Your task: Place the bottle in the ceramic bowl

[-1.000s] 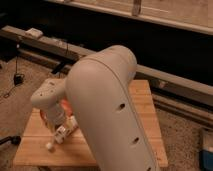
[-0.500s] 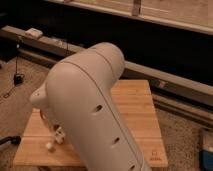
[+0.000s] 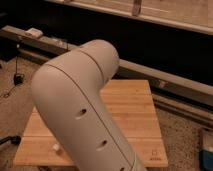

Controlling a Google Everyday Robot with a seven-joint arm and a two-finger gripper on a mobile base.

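Observation:
My large white arm (image 3: 82, 115) fills the middle of the camera view and covers the left half of the wooden table (image 3: 132, 112). The gripper is hidden behind the arm. The orange-red ceramic bowl is hidden behind it as well. A small white piece (image 3: 55, 147) pokes out at the arm's left edge, low on the table; it may be an end of the bottle, but I cannot tell.
A long metal rail (image 3: 165, 80) runs behind the table, with dark space beyond it. Cables (image 3: 15, 82) lie on the speckled floor at the left. A blue object (image 3: 207, 150) sits at the right edge.
The arm has swung further across the view and now hides the gripper and the orange bowl, both visible one second ago. The small white piece stays at the table's lower left.

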